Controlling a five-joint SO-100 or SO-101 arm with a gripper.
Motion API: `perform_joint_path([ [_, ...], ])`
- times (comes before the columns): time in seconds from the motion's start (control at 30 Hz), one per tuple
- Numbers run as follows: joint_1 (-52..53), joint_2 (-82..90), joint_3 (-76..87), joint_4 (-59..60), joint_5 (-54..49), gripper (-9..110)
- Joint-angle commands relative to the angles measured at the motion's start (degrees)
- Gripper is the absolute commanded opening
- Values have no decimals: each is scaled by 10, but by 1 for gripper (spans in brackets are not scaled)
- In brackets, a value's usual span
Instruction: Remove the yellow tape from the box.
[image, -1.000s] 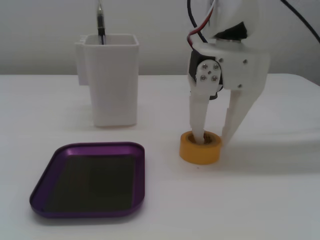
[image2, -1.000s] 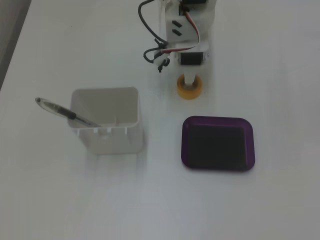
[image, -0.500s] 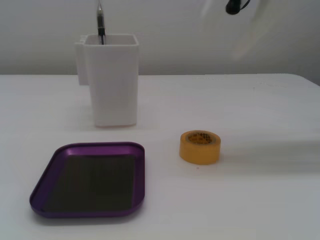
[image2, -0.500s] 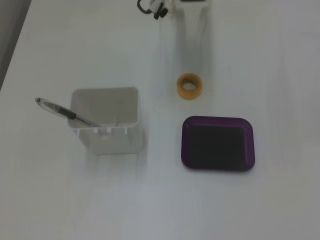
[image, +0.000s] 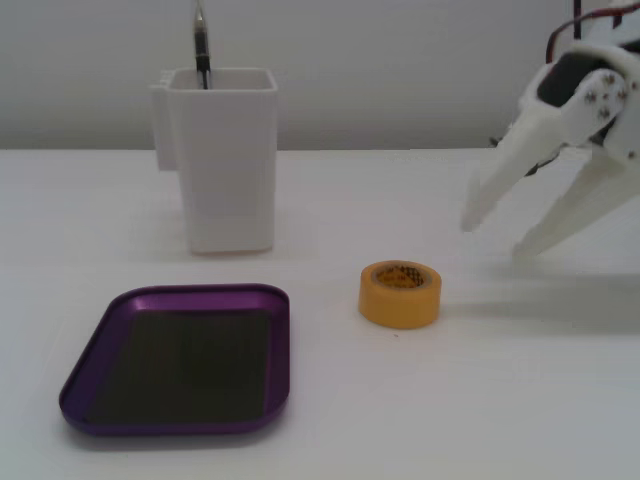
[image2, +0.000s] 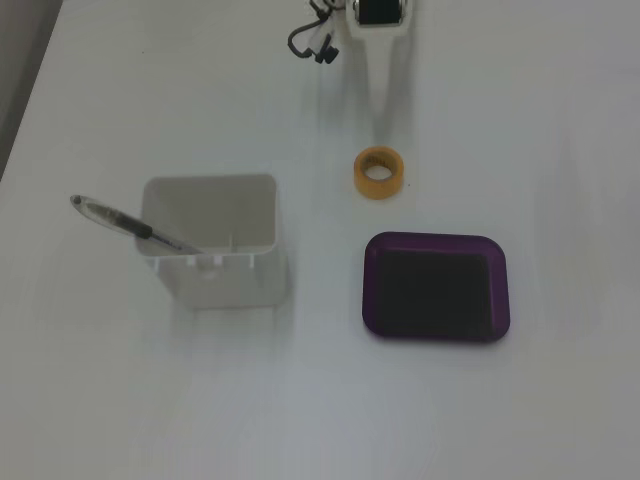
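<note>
While the arm is hanging at the right edge of a fixed view, I am seeing its gripper (image: 492, 238) raised off the table (image: 480, 400), with the two white fingers (image: 500, 185) spread wide apart and nothing between them. Both fingertips are pointing down and to the left in that view, and they are sitting above and to the right of the tape, clear of it.

I am noting the yellow tape (image: 400, 293) lying flat on the table with its hollow core facing up. It is resting outside the purple tray (image: 183, 358), just to the right of the tray's far right corner in that view, with a strip of bare table between them. In a fixed view from above, the tape (image2: 379, 173) is lying just beyond the tray (image2: 436, 287) on the side toward the arm, and the gripper (image2: 384, 100) is reaching in from the top edge, its tip near the roll but apart from it. From this angle I cannot tell how far the jaws are parted.

The tray's dark bottom is showing nothing on it in both fixed views.

I am also logging a tall white container (image: 221, 158) standing upright behind the tray, with a pen (image2: 130, 226) leaning inside it.
</note>
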Motion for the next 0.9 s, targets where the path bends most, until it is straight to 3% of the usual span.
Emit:
perform_joint_path([
  [0.0, 4, 123, 72, -16, -2, 14],
  [0.1, 4, 199, 130, -15, 3, 14],
  [0.33, 2, 169, 152, 2, 4, 13],
  [0.47, 3, 168, 152, 20, 27, -2],
  [0.87, 2, 169, 152, 4, 64, 2],
])
